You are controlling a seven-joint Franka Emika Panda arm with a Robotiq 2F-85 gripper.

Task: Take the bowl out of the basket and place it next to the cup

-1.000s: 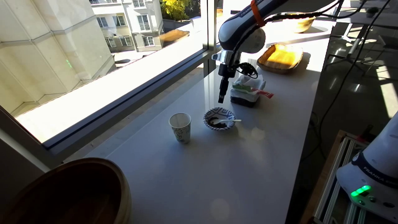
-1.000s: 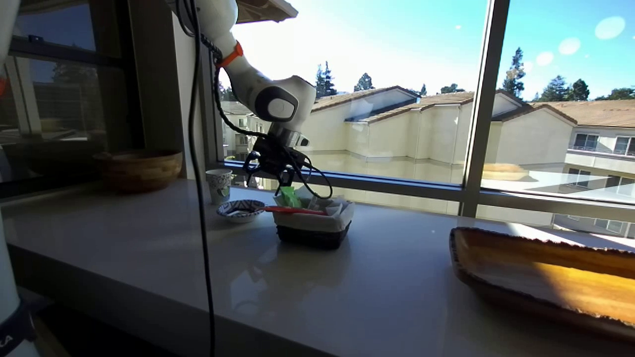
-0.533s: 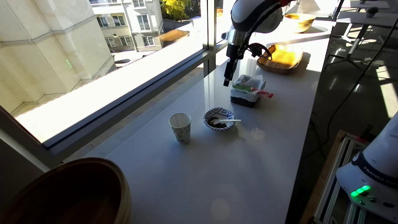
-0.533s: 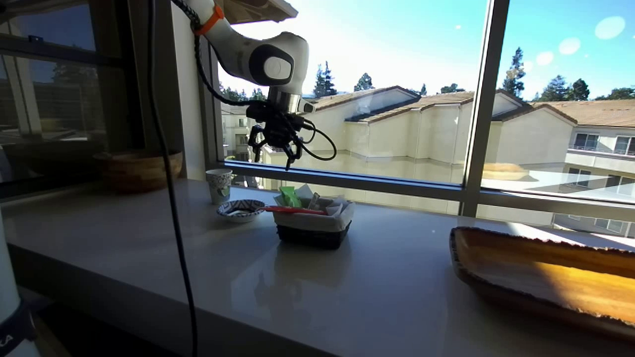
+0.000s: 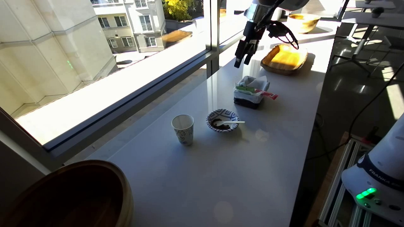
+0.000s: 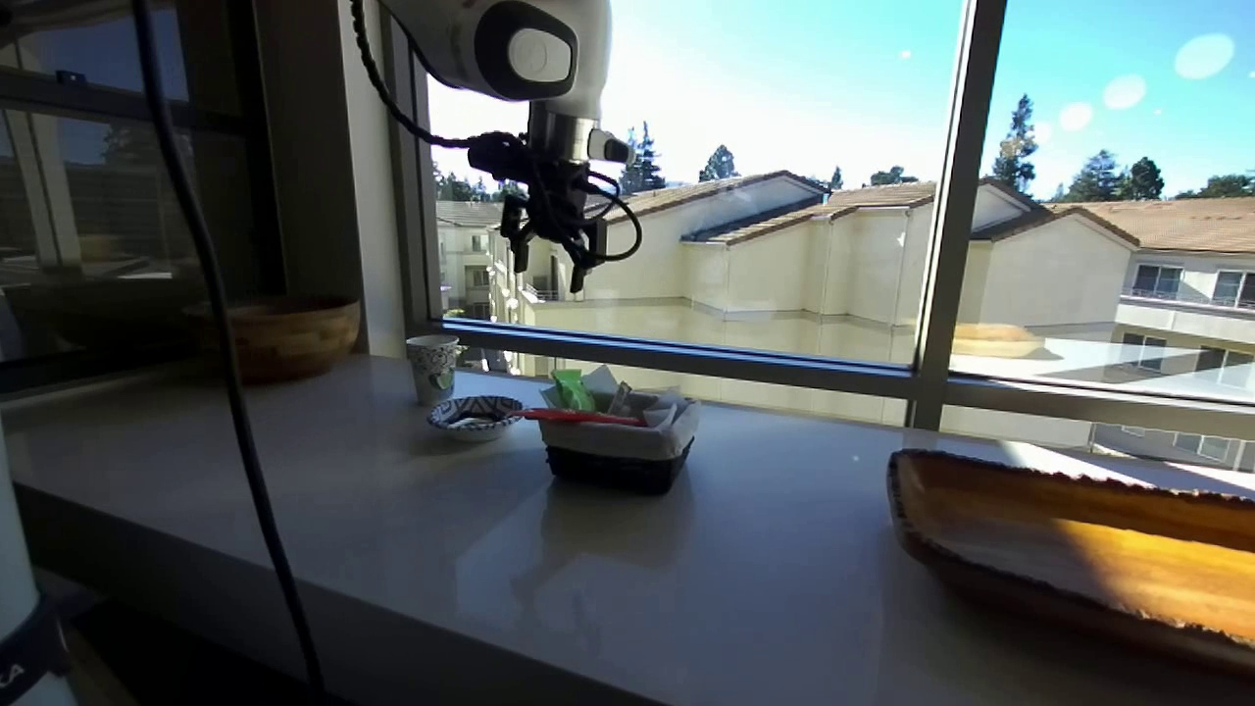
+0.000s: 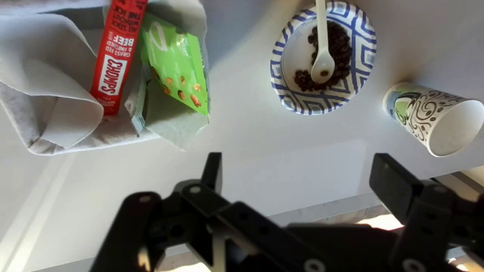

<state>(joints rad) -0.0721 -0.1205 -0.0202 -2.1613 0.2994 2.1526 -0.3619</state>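
The bowl [image 5: 222, 113] is white with a blue pattern and holds dark beans and a white spoon. It stands on the counter between the cup and the basket, also in an exterior view [image 6: 476, 432] and the wrist view [image 7: 297, 56]. The patterned paper cup [image 5: 184, 130] stands upright beside the bowl, apart from it; it also shows in the wrist view [image 7: 419, 109]. The basket [image 5: 247, 98], dark with a pale liner [image 6: 618, 451], holds a green packet and a red stick. My gripper [image 5: 242, 64] is open and empty, high above the counter; its fingers [image 7: 297, 168] show apart.
A large brown wooden bowl [image 5: 124, 192] stands at the near left. A wooden tray [image 5: 284, 60] lies beyond the basket, also in an exterior view [image 6: 1039, 529]. A window frame [image 5: 176, 74] runs along the counter. A black cable [image 6: 245, 461] hangs in front.
My gripper has risen and moved away from the bowl and cup, mostly straight up, staying open. The bowl, cup and basket have not moved.
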